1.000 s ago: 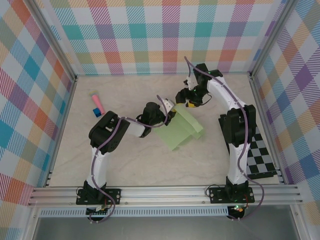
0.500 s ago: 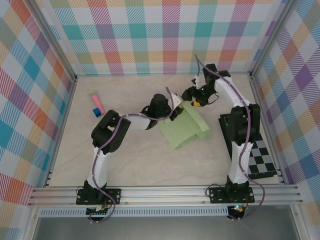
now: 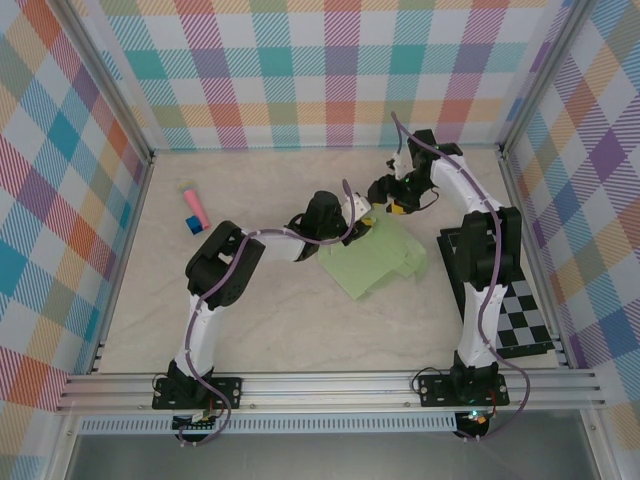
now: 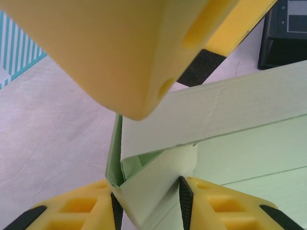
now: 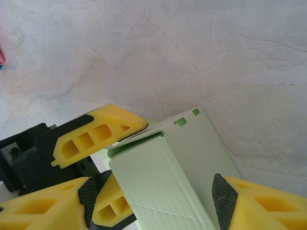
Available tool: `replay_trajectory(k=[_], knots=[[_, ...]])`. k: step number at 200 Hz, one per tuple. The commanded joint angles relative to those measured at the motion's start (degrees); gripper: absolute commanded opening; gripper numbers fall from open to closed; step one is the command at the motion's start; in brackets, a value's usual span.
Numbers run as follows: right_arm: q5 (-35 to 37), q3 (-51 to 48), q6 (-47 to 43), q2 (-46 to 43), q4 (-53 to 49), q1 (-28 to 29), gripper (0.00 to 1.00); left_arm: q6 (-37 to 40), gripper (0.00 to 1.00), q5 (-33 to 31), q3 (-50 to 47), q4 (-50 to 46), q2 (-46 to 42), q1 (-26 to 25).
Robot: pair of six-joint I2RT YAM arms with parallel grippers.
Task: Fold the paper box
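Paper box (image 3: 375, 262) — pale-green thin card, creased, matte.

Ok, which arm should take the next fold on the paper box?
Right, probably. The right claw stands open astride the raised panel of the paper box, ready to close; the left claw only brackets a small corner flap.
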Motion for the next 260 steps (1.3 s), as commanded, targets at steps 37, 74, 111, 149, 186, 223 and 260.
replay_trajectory(k=[37,74,111,149,186,223,260], knots=[[2.25,0.69,-2.41,-1.43,0.48,0.79,0.68,-2.34,0.52,0.88,-8.36,8.79,-2.56,0.78],[2.66,0.86,-1.71,-1.58,1.56,1.02,0.68,-10.75,0.56,1.96,-12.04,18.25,-3.43,3.68],[3.59,2.76,-2.92,-1.52,0.57,1.80,0.68,-11.69,0.58,5.42,-12.33,22.82,-2.70,5.46],[7.70,4.38,-2.10,-0.91,-0.07,3.53,0.70,-9.50,0.59,6.51,-7.30,23.20,1.72,5.46],[10.35,6.97,-2.25,0.92,-2.19,5.18,0.70,-7.01,0.60,11.13,-6.45,29.91,5.78,5.04],[10.19,7.39,-1.36,1.82,-2.77,5.59,0.70,-7.54,0.60,12.22,-6.30,34.23,7.95,4.45],[10.42,7.37,-0.79,2.89,-4.58,5.97,0.69,-6.69,0.59,11.17,-4.68,31.25,8.03,3.65]])
